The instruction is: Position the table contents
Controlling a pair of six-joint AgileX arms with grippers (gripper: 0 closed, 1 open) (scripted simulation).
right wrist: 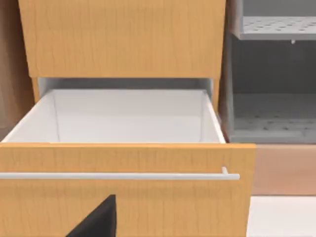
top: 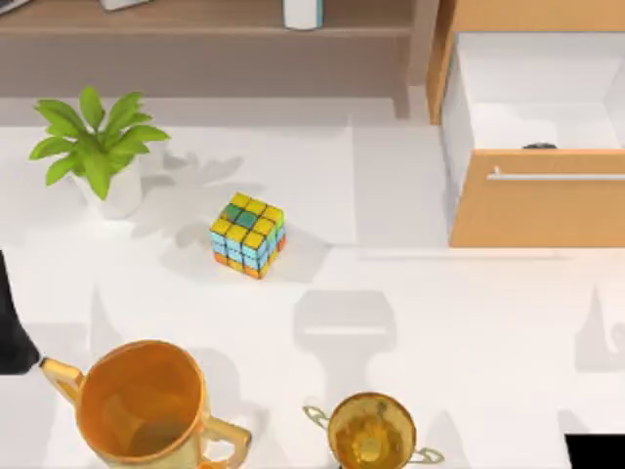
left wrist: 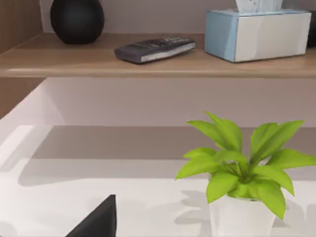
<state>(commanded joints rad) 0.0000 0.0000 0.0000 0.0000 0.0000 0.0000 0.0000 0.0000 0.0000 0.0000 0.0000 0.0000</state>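
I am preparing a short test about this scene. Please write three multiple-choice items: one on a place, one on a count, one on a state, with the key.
1. Where is the potted plant on the table?
A. far left
B. near right
C. centre

2. How many golden cups stand at the near edge?
A. one
B. two
C. four

3. The cabinet drawer is:
A. shut
B. removed
C. pulled open

Key: A, the plant sits beside the top view's left edge; B, a large cup and a small cup; C, its white inside shows.
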